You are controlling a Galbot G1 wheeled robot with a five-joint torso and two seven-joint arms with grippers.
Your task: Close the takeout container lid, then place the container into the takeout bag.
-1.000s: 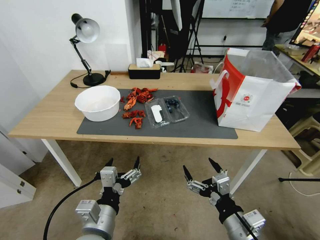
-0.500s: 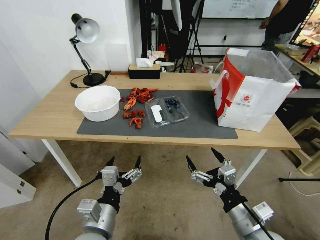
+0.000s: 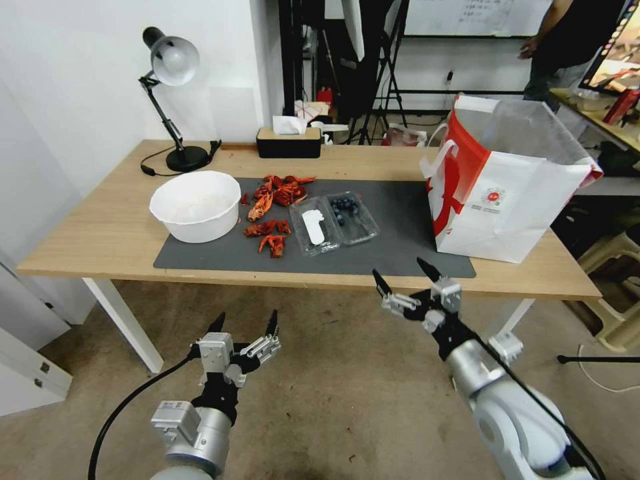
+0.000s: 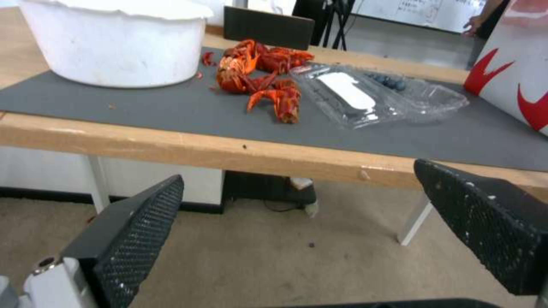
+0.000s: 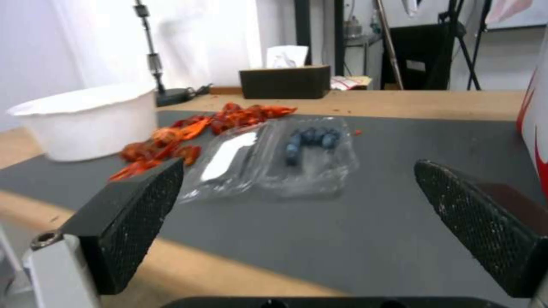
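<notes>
Head view: my right gripper (image 3: pixel 405 279) is raised at the table's (image 3: pixel 100 233) front edge, fingers spread, holding nothing. My left gripper (image 3: pixel 245 323) hangs lower, in front of the table, fingers also apart and empty. The container (image 3: pixel 351 217) lies open on the grey mat (image 3: pixel 407 233), its lid (image 3: pixel 313 228) flat beside the crayfish shells (image 3: pixel 270 213). The takeout bag (image 3: pixel 507 180) stands upright at the mat's right end.

Left wrist view: both pads wide apart; the table edge and lid (image 4: pixel 348 94) lie beyond.

Right wrist view: pads wide apart; blueberries (image 5: pixel 311 139) lie in the container's tray ahead.
</notes>
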